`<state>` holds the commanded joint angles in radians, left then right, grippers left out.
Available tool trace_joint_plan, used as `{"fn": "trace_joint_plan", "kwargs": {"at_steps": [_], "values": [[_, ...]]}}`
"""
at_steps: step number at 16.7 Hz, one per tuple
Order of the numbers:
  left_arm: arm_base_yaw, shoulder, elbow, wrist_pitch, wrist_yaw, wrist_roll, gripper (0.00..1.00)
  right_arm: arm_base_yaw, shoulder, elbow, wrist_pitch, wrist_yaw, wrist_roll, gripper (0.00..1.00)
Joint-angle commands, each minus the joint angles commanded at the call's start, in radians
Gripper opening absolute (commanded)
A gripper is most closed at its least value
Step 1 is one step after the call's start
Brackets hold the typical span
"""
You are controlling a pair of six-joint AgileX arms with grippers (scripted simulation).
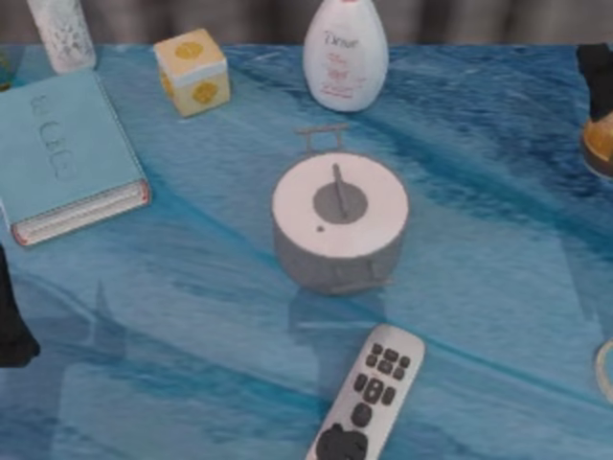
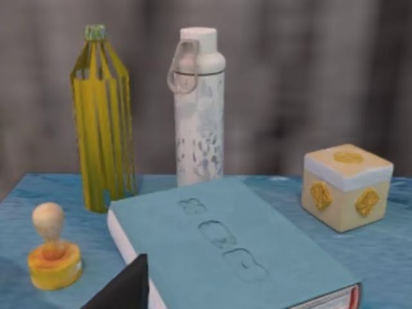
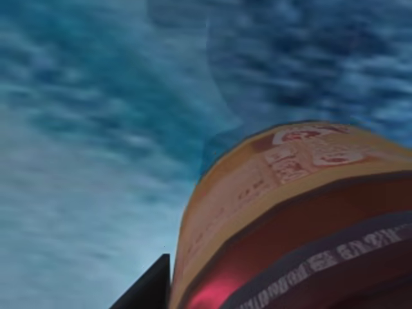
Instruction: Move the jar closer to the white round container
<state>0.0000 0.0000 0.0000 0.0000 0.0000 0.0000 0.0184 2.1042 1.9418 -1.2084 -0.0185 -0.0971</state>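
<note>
The white round container (image 1: pixel 339 220) stands in the middle of the table, a squat drum with a flat white top, a grey disc and a thin rod. The jar (image 1: pixel 601 146) is at the far right edge, well apart from it, and only its yellow-orange side shows there. My right gripper (image 1: pixel 599 81) is over the jar. In the right wrist view the jar (image 3: pixel 290 212) fills the lower right of the frame with its orange label and dark red lid, and one black finger (image 3: pixel 151 286) lies against its side. My left gripper (image 1: pixel 11 335) is parked at the left edge, holding nothing.
A white Dove bottle (image 1: pixel 345 53) stands behind the container and a yellow cube (image 1: pixel 192 72) at the back left. A teal book (image 1: pixel 62 153) lies on the left, with a white flask (image 1: pixel 62 34) behind it. A remote (image 1: pixel 369 393) lies at the front centre.
</note>
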Motion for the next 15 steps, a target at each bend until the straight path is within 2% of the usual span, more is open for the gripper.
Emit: {"fn": "trace_joint_plan", "kwargs": {"at_steps": [6,15], "values": [[0.0,0.0,0.0,0.0,0.0,0.0,1.0,0.008,-0.008,-0.017,0.01,0.002,0.018,0.0],[0.0,0.0,0.0,0.0,0.0,0.0,1.0,0.263,-0.079,-0.297,0.21,0.075,0.379,0.0]]}}
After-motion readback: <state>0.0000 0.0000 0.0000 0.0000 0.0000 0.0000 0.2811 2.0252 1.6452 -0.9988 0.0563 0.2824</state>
